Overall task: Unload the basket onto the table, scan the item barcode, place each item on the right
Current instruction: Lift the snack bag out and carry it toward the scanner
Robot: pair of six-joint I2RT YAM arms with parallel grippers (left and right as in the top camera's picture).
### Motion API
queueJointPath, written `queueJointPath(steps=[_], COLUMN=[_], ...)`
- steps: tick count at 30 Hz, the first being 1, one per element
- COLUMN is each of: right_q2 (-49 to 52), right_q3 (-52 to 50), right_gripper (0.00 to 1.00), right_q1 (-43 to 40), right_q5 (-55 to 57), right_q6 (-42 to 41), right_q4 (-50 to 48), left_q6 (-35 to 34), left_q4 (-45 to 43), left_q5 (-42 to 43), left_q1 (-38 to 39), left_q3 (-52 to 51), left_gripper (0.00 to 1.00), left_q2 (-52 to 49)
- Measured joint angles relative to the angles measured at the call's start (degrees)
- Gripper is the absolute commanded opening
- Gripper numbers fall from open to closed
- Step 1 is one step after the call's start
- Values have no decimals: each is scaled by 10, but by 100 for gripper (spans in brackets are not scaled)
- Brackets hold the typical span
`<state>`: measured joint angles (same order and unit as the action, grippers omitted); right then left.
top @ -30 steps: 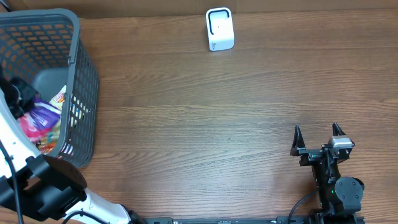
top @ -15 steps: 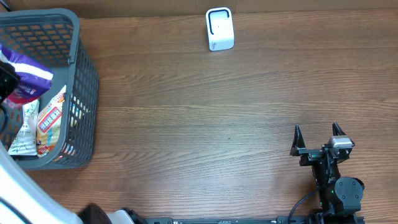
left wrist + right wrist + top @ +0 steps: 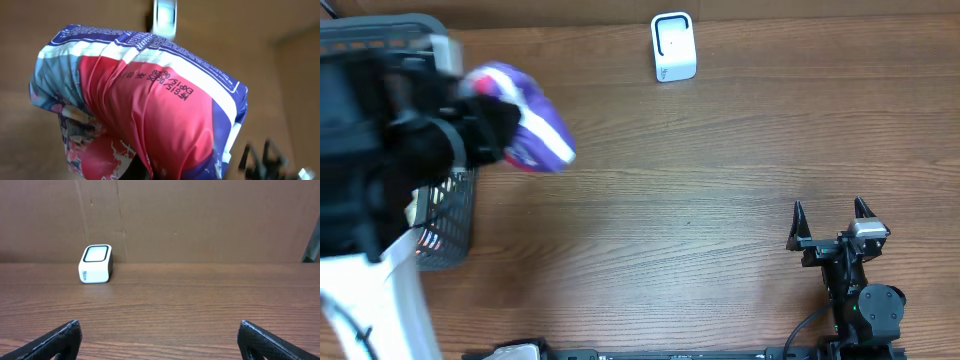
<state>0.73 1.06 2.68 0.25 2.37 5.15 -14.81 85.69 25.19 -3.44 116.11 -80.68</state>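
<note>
The item, a purple and pink snack bag, hangs in the air just right of the basket, and my left gripper is shut on it. The bag fills the left wrist view, showing printed expiry text; its barcode is out of view. The white scanner stands at the table's far edge, up and to the right of the bag, and appears blurred as the scanner beyond the bag. My right gripper rests open near the front right, facing the scanner, its fingertips wide apart with nothing between them.
A grey plastic basket holding more packets stands at the left edge, mostly hidden under my left arm. A brown cardboard wall runs behind the table. Bare wood lies between the bag, the scanner and the right arm.
My left gripper has lifted the bag out of the basket and swung it right, over the basket's rim towards the table's middle. The right arm has not moved.
</note>
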Motion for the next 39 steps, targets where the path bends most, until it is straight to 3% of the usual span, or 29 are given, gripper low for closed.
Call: queueJointPath(steps=[4,10,17,18,19,20,21,24,27,32,39], right_q2=[0,0,0,0,0,0,0,0,0,0,0], right_q3=[0,0,0,0,0,0,0,0,0,0,0], right_gripper=[100,100,100,100,100,100,100,100,100,100,100], right_q1=[0,0,0,0,0,0,0,0,0,0,0], right_q5=[0,0,0,0,0,0,0,0,0,0,0], right_q6=[0,0,0,0,0,0,0,0,0,0,0], right_q4=[0,0,0,0,0,0,0,0,0,0,0], left_q6=[-25,-77,-98,-100,-101,-103,-102,-106,-105,-106,-106], left_q4=[-33,-126,-197,-199,-200,-200,-199,-194,-188,-120,-4], left_q5=[-73,-162,-191,-193,-195,-195,-196,-193,-180,-162,-151], left_q1=[101,186,236,240,244,247,249,251,251,251,251], left_q3=[-116,-264,-318,-318,-318,-318,-318,-318,-317,-281,-125], left_gripper=[4,4,5,8,18,40,54,68,98,100,100], left_q2=[-25,-89,-184,-196,-209,-219,-229,-246,-247,-247,-247])
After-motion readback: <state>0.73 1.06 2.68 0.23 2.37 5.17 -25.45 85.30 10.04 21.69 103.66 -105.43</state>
